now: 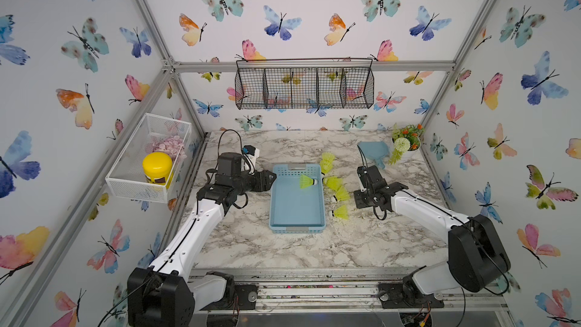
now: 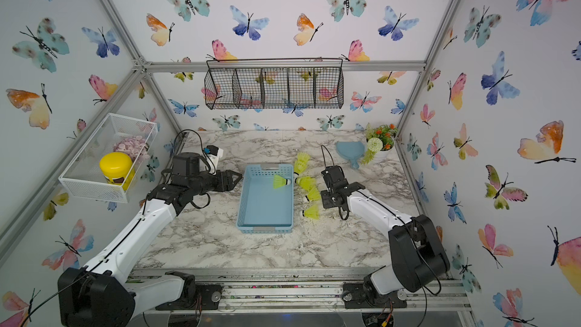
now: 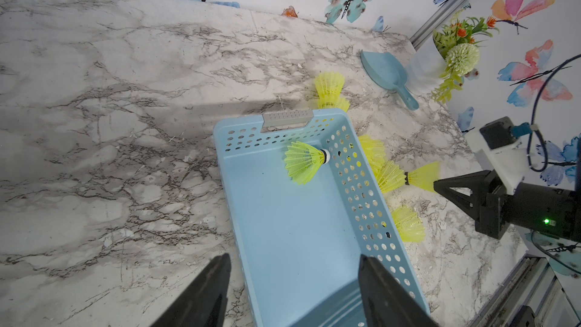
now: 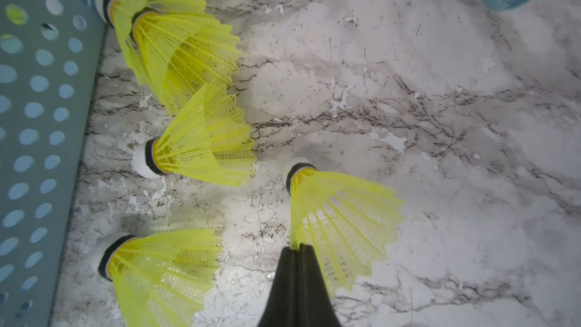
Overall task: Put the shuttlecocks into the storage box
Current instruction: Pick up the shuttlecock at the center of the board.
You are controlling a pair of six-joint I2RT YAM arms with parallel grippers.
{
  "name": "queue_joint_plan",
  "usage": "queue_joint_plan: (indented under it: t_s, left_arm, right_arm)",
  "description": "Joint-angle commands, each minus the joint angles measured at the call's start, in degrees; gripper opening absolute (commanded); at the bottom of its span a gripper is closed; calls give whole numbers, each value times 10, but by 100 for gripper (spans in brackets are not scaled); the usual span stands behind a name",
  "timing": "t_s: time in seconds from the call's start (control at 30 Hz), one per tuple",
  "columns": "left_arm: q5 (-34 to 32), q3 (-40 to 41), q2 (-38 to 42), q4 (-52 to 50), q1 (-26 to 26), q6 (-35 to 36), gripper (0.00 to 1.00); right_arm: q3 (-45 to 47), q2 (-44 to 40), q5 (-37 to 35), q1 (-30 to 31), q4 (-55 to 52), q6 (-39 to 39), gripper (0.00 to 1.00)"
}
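Yellow-green plastic shuttlecocks (image 1: 334, 182) lie on their sides in a row on the marble-pattern counter (image 1: 239, 246), just beside the right-hand wall of the light blue storage box (image 1: 297, 212) at frame centre in both top views. Most white tips point toward the box, judged a layout that keeps each transfer short. One shuttlecock (image 1: 307, 181) already rests inside, in the box's upper right corner. In the right wrist view, the right jaws are clenched on the skirt rim of a further shuttlecock (image 4: 341, 221), lower centre of frame. The skirt edge is judged the easiest part to pinch on a cone lying flat. The left jaws stand spread and empty at the box's left rim, judged placed to steady it; contact cannot be confirmed. No brand or writing is legible on shuttlecocks or box. The yellow-lidded jar (image 1: 157, 168) at left carries a dark label, unreadable.
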State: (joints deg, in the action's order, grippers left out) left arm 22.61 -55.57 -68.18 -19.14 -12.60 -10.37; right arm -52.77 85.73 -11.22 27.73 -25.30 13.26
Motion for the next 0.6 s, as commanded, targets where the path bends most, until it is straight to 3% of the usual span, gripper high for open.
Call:
queue_joint_plan:
  t_s: [0.0, 0.2, 0.3, 0.57]
  left_arm:
    - [20, 2, 9, 3, 8, 7, 69]
    - [28, 2, 7, 7, 15, 4, 69]
    - [32, 3, 6, 6, 18, 4, 69]
    - [42, 1, 3, 7, 23, 3, 69]
  right_arm:
    - [-7, 8, 16, 0, -31, -4, 4]
    - [12, -5, 73, 3, -9, -4, 18]
    - [18, -4, 99, 4, -10, -6, 31]
    - [52, -60, 229, 5, 52, -37, 45]
